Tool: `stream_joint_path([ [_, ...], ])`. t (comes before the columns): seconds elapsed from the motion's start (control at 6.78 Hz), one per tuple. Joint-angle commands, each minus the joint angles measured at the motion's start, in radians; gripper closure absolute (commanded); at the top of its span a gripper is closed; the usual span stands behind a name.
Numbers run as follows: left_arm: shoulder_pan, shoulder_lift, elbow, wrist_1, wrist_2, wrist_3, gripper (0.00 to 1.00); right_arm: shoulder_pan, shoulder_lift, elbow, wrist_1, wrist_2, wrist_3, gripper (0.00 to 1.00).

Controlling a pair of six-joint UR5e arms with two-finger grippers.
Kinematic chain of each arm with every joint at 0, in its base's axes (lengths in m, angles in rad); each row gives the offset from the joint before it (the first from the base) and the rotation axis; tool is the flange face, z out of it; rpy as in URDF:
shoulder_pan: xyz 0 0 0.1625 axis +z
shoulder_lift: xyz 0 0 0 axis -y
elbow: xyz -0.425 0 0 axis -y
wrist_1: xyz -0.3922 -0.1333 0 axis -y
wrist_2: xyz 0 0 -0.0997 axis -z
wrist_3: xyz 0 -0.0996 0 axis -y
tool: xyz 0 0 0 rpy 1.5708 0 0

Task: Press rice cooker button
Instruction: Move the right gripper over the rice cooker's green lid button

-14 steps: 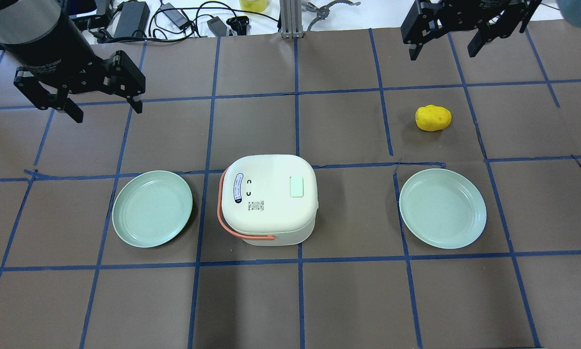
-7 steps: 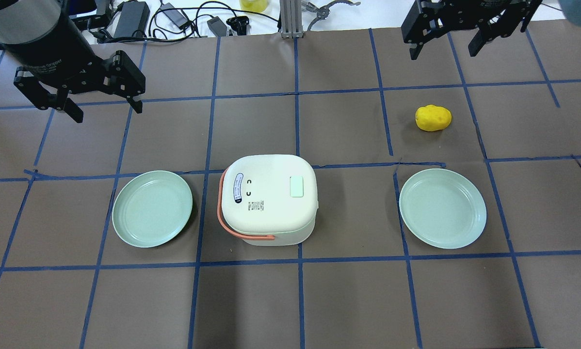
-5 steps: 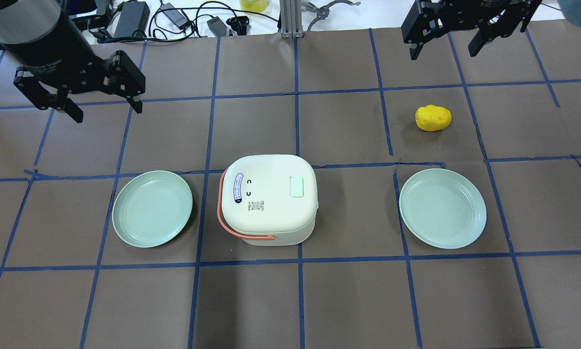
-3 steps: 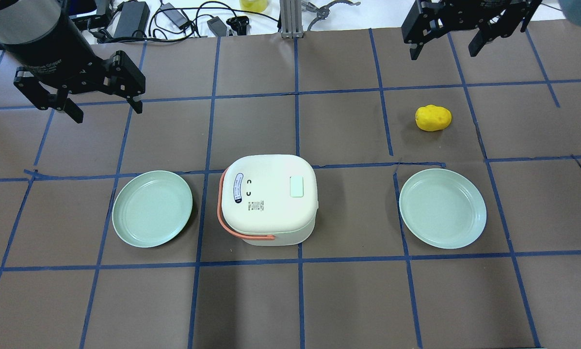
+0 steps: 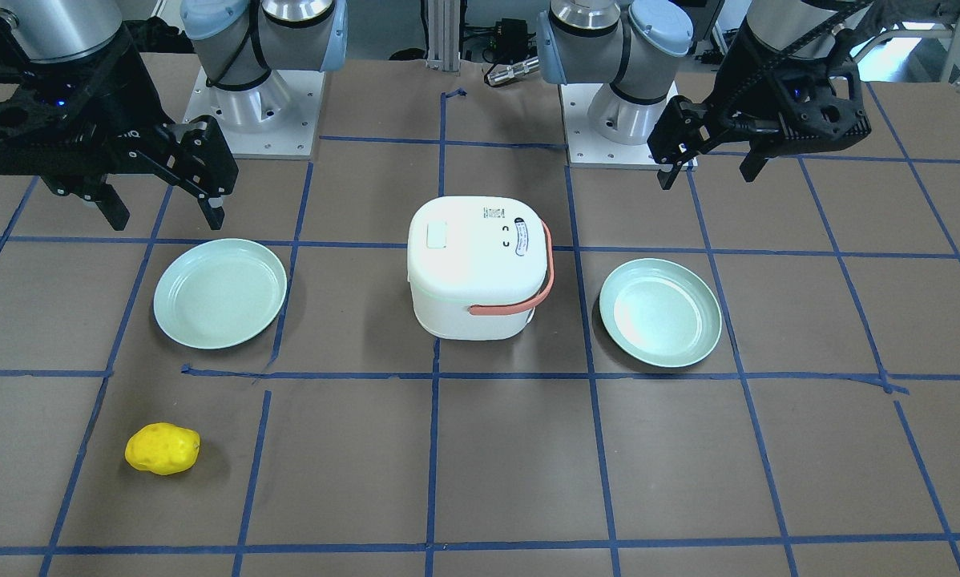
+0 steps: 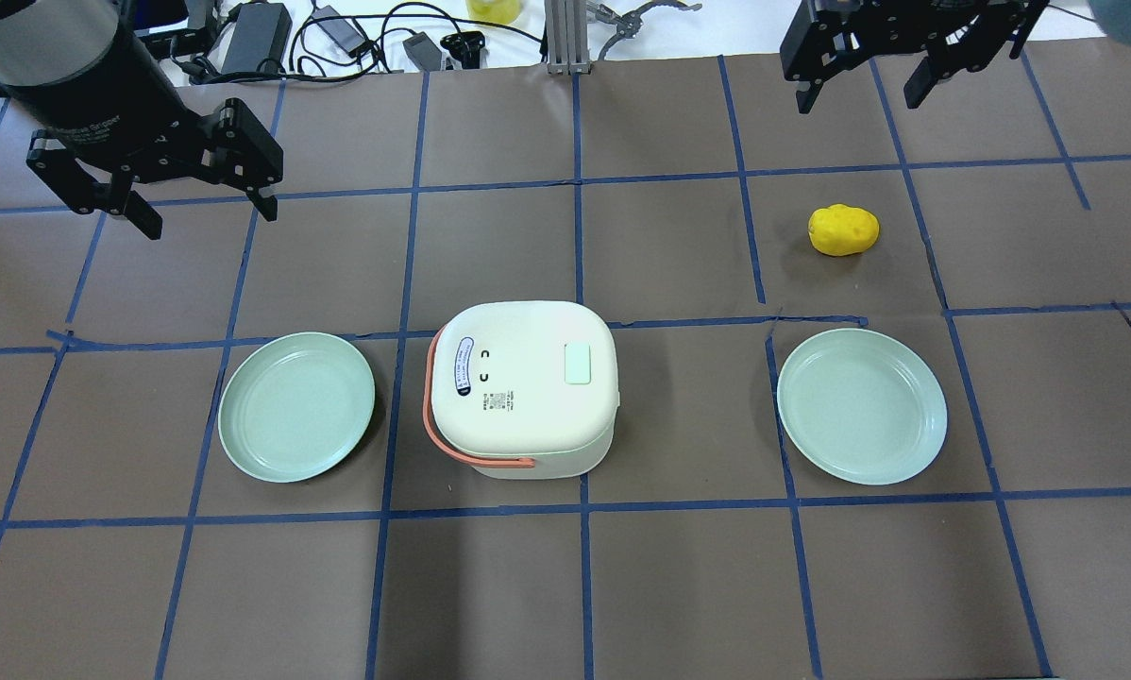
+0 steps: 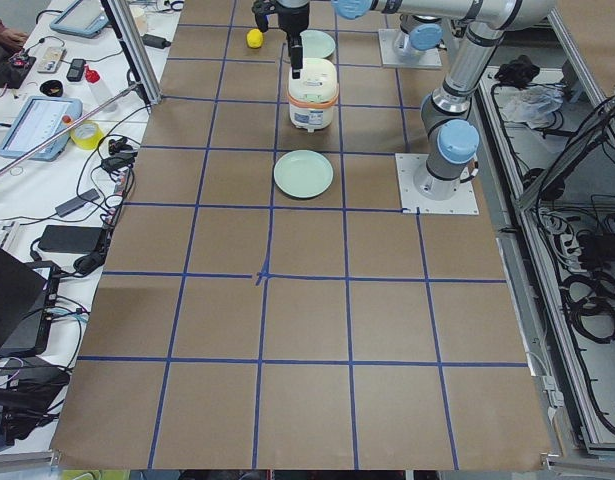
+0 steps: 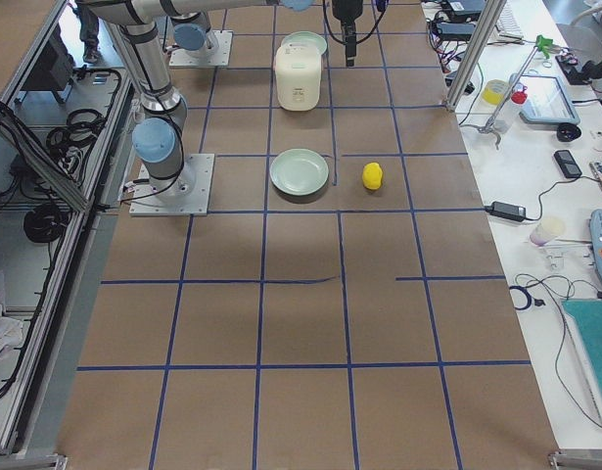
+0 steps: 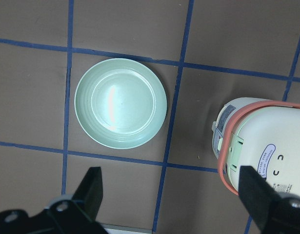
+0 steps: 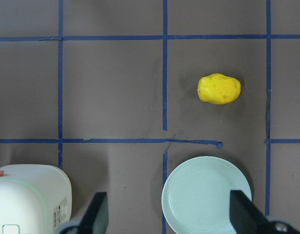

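Observation:
The white rice cooker (image 6: pixel 518 387) with an orange handle stands at the table's middle, lid shut. Its pale green button (image 6: pixel 577 364) sits on the lid's right side and also shows in the front view (image 5: pixel 436 235). My left gripper (image 6: pixel 205 212) is open and empty, held high over the far left, well away from the cooker. In the left wrist view the cooker (image 9: pixel 262 151) is at the lower right. My right gripper (image 6: pixel 858 99) is open and empty at the far right edge. In the right wrist view the cooker (image 10: pixel 28 200) is at the lower left.
Two pale green plates flank the cooker, one on the left (image 6: pixel 296 406) and one on the right (image 6: pixel 861 406). A yellow potato-like object (image 6: pixel 843 229) lies beyond the right plate. Cables and adapters (image 6: pixel 339 33) lie past the far edge.
My right gripper has shifted very slightly toward the far edge. The left gripper, cooker, plates and yellow object have not moved.

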Motion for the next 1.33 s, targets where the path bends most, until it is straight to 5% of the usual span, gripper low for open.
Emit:
stream_joint_path([
  [0.0,0.000,0.000,0.000,0.000,0.000,0.000,0.00,0.049,0.003,-0.007,0.007,-0.012,0.048,0.37],
  [0.3,0.000,0.000,0.000,-0.001,0.000,0.000,0.00,0.103,0.007,-0.005,0.008,-0.015,0.140,0.55],
  [1.18,0.000,0.000,0.000,0.000,0.000,0.000,0.00,0.376,0.100,0.045,-0.013,-0.026,0.540,0.87],
])
